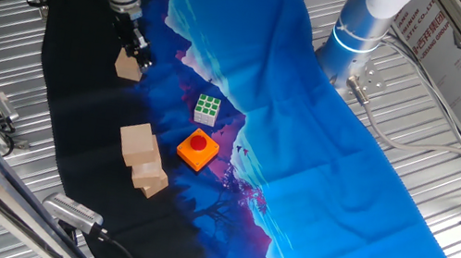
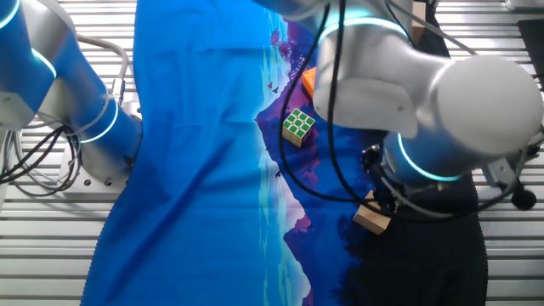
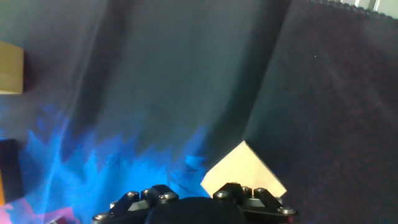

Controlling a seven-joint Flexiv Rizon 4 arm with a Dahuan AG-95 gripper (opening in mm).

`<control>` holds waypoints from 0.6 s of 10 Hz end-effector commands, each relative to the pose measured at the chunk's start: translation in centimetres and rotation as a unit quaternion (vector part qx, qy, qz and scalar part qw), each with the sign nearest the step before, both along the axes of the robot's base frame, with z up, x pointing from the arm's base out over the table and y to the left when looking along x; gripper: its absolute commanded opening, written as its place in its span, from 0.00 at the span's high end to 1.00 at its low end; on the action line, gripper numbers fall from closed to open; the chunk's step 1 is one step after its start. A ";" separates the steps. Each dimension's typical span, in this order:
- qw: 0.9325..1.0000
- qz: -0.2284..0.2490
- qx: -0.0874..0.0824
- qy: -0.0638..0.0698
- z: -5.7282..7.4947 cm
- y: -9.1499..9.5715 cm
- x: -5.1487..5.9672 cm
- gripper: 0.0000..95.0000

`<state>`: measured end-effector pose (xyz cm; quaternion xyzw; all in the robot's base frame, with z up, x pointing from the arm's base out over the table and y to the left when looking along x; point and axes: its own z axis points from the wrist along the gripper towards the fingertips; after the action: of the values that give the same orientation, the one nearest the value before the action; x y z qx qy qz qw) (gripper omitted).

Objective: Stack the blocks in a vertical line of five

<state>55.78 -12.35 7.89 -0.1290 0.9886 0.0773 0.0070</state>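
One light-tan block (image 1: 127, 68) lies at the far left on the dark cloth, right at the tips of my gripper (image 1: 137, 54). From the opposite side the same block (image 2: 371, 219) shows just under the gripper (image 2: 375, 201). In the hand view this block (image 3: 247, 169) looks like a diamond, poking up behind the right side of the gripper (image 3: 196, 208). The fingertips are higher up, and they do not hold it. More blocks (image 1: 142, 157) lean together in a small pile nearer the front. Another block (image 3: 10, 68) shows at the hand view's left edge.
A green-and-white puzzle cube (image 1: 207, 109) and a flat orange block with a red button (image 1: 197, 149) sit mid-cloth, right of the pile. A second arm's base (image 1: 356, 33) stands at the back. Cables (image 1: 76, 212) lie at the front left on the ribbed metal table (image 1: 454, 138).
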 end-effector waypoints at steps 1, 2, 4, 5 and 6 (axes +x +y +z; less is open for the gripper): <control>0.998 -0.038 0.046 0.010 -0.4 -0.6 0.0 0.00; 0.999 0.045 0.029 0.003 -0.4 -0.7 0.0 0.00; 0.978 0.208 -0.024 -0.013 -0.3 -0.7 0.0 0.20; 0.967 0.254 -0.029 -0.018 -0.3 -0.7 0.1 0.20; 0.957 0.288 -0.031 -0.023 -0.3 -0.7 0.1 0.20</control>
<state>55.78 -12.95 7.63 -0.0970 0.9840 0.1492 0.0048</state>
